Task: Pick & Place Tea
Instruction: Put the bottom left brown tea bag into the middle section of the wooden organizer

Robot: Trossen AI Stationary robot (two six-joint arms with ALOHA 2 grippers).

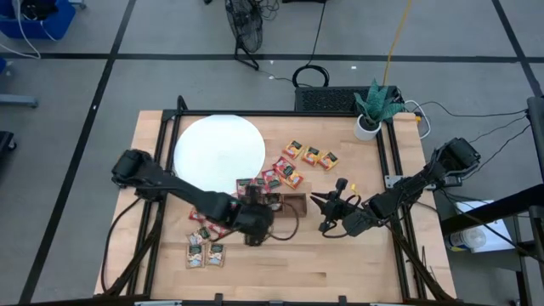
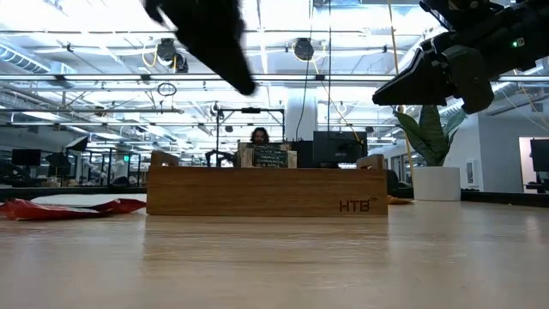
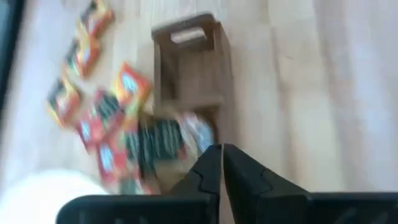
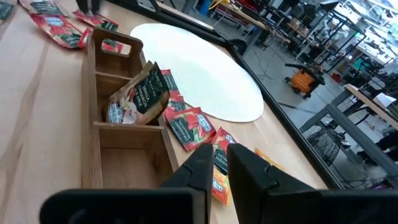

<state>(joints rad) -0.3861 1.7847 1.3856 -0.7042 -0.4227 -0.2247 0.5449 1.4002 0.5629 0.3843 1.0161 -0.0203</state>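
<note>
High view: left jaws (image 1: 252, 223) over wooden tray (image 1: 293, 204), nearly closed, empty, sachet (image 4: 138, 94) delivered.
Right jaws (image 1: 325, 206): nearly closed, empty, waiting beside tray.

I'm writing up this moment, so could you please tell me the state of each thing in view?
Wooden tray: upright on the table; middle compartment holds a pale sachet, nearest compartment empty.
Pale sachet: in the tray, leaning on its wall.
Red sachets: loose on the table beside the tray.
Left hand: above the tray, nearly shut, empty.
Right hand: off the table, nearly shut, empty.
White disc: flat, bare.
</note>
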